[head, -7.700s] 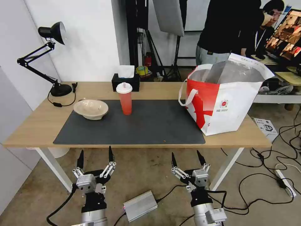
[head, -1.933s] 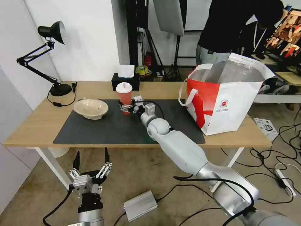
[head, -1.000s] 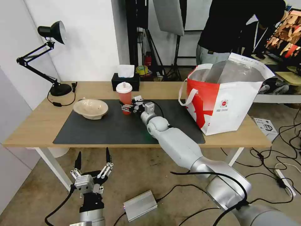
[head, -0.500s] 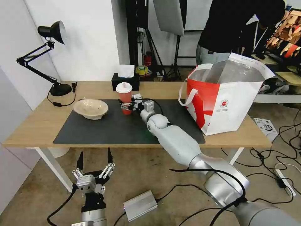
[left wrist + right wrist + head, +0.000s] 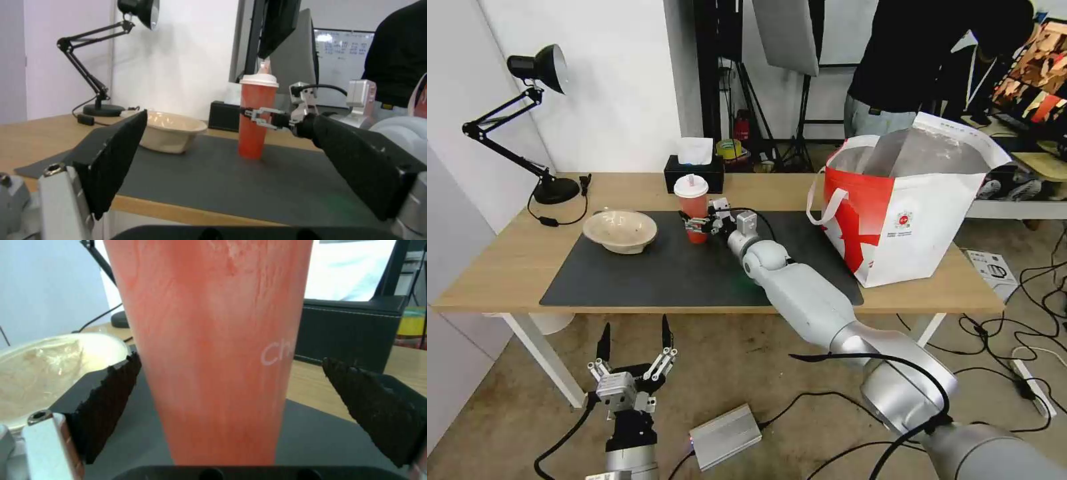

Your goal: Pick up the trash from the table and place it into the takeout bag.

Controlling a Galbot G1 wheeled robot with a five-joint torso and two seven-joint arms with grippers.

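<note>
Grasp step: right gripper (image 5: 694, 223) spread wide astride cup (image 5: 692, 208), upright on mat (image 5: 627, 280), fingers not touching. Next: close, lift, carry to bag (image 5: 907, 220). Left gripper (image 5: 632, 360) parked low, spread.

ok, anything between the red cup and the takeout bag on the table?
Nothing visible. The red drink cup with white lid stands between the open fingers of the right gripper. Toward the white-and-red foil-lined takeout bag lies bare dark grey mat. The bag's mouth is open; the cup must clear its rim.
</note>
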